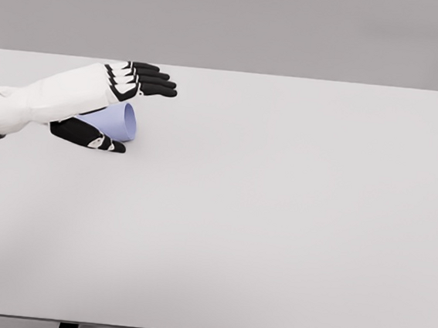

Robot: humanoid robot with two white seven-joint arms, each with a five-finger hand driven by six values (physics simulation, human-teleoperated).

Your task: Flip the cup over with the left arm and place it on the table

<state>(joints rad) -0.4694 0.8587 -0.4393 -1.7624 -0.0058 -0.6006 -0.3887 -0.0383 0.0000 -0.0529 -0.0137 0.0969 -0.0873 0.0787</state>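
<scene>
The white table (274, 231) is bearing a pale blue cup (122, 121) lying on its side at far left. The left hand (120, 100) is bracketing it, fingers straight above, thumb below, seemingly not yet gripping; flipping and placing are remaining.

a plain grey wall (294, 28) behind

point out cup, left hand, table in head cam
cup (124, 121): head view, on its visible lavender side near the rim.
left hand (126, 85): head view, on the back of the hand above the cup.
table (291, 217): head view, on bare tabletop right of centre.
</scene>
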